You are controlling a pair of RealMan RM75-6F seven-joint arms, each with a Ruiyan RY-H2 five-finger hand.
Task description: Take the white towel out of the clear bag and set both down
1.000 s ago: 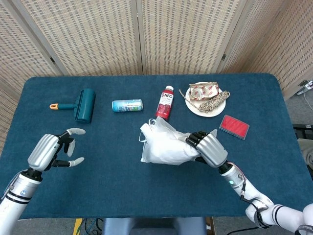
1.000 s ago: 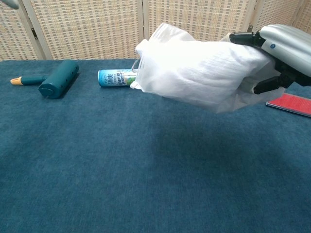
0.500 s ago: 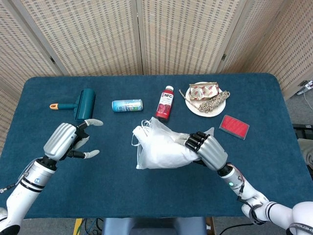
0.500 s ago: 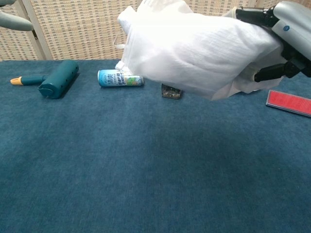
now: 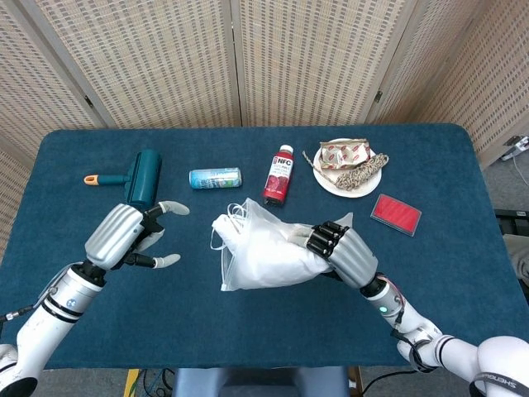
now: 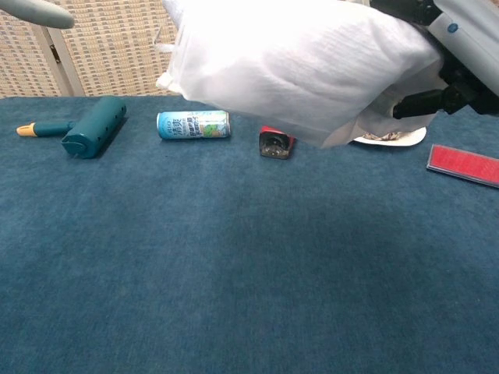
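Head view: right hand [image 5: 343, 255] grips clear bag [image 5: 240, 217] with white towel [image 5: 269, 260] inside, frame centre; left hand [image 5: 124, 238] fingers spread, empty, left-centre.

Chest view: bag held above table [image 6: 234, 273], top centre. Risk: the left hand's pull drags the slippery bag along.

Left hand [image 5: 124, 238] with ribbed silver back, black finger segments, pale grey fingertips, right hand [image 5: 343, 252] alike, white forearms with black wrist bands, small green light at right wrist.
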